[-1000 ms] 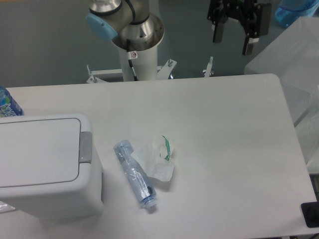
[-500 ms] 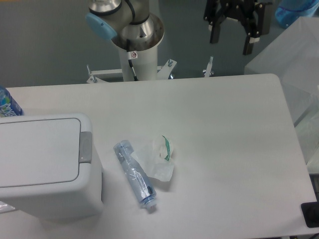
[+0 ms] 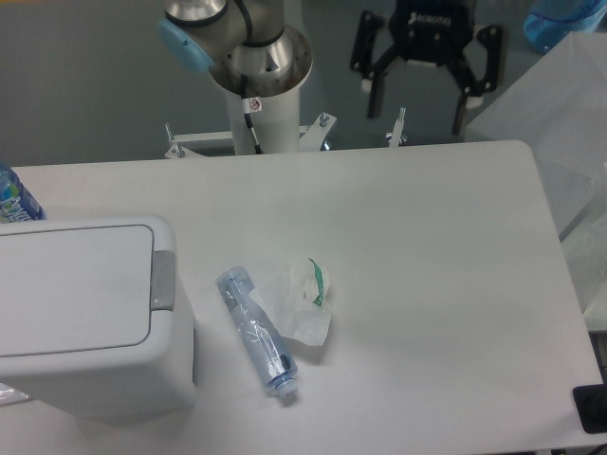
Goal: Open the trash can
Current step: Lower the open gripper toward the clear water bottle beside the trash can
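The white boxy trash can point(image 3: 85, 313) stands at the table's front left. Its flat inset lid is shut, and the small grey push tab point(image 3: 163, 281) is on its right edge. My gripper point(image 3: 415, 109) hangs high above the table's far edge, right of centre, far from the can. Its two black fingers point(image 3: 373, 95) are spread wide apart and hold nothing.
A clear crushed plastic bottle point(image 3: 256, 332) lies right of the can, beside a crumpled clear wrapper point(image 3: 302, 301) with green print. A blue-labelled bottle point(image 3: 13, 199) peeks in at the left edge. The arm's base point(image 3: 261, 85) stands behind the table. Plastic sheeting point(image 3: 555, 104) is at the right.
The gripper has moved left and slightly lower, turning so both fingers face the camera and show spread wider. The can, bottle and wrapper have not moved.
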